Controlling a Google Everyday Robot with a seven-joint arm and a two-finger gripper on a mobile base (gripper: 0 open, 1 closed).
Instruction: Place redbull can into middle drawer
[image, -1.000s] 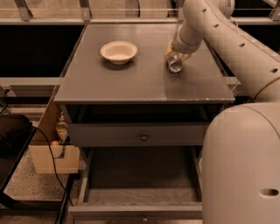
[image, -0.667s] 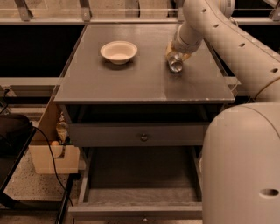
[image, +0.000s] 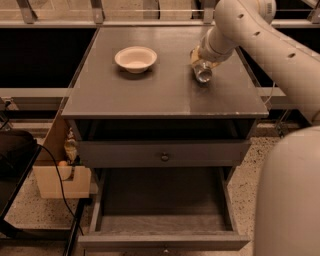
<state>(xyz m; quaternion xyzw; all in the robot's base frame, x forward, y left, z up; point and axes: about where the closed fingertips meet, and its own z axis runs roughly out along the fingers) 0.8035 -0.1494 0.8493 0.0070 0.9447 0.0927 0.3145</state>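
The redbull can (image: 202, 73) is a slim silver can on the right part of the cabinet top. It is tilted, with its round end facing the camera. My gripper (image: 202, 59) is at the can's far end, right over it, at the end of the white arm coming in from the upper right. The can looks to be touching the top. The middle drawer (image: 162, 241) is pulled open below, and its dark floor is bare. The upper drawer (image: 164, 154) with the round knob is closed.
A cream-white bowl (image: 135, 58) stands on the cabinet top (image: 150, 95), left of the can. My white robot body (image: 287, 200) fills the lower right, beside the open drawer. A cardboard box (image: 60, 177) and cables sit on the floor at the left.
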